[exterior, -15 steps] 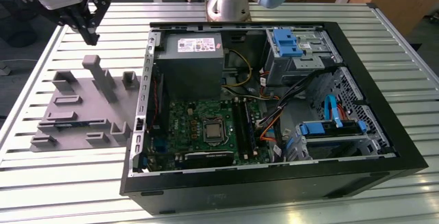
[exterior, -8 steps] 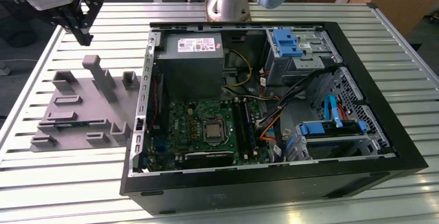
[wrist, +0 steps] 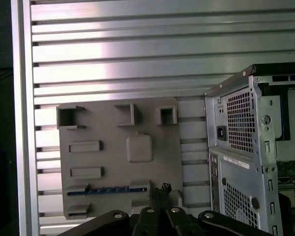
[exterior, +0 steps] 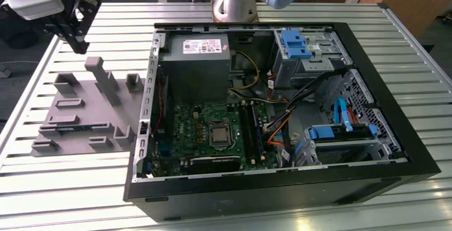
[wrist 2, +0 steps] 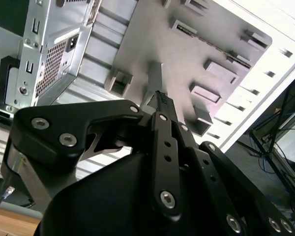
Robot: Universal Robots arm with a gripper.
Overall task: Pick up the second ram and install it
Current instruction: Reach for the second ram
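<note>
The second ram (wrist: pixel 115 189) is a thin bluish strip standing on edge in a slot of the grey fixture (wrist: pixel 152 123), along its edge nearest the wrist camera. In the exterior view the ram (exterior: pixel 73 129) lies low on the fixture (exterior: pixel 78 90), on the table beside the open computer case (exterior: pixel 282 188). My gripper (exterior: pixel 79 44) hangs above the fixture's far end, well clear of the ram. Its black fingers (wrist: pixel 158 191) are shut together with nothing between them, as the second wrist view also shows at the gripper (wrist 2: pixel 161 97).
The open case holds a motherboard (exterior: pixel 211 130) with long black memory slots (exterior: pixel 252 133), a power supply (exterior: pixel 201 67), blue drive brackets (exterior: pixel 295 43) and loose cables. The case's rear panel (wrist: pixel 241 147) stands close beside the fixture. A slatted metal table (exterior: pixel 71 188) carries everything.
</note>
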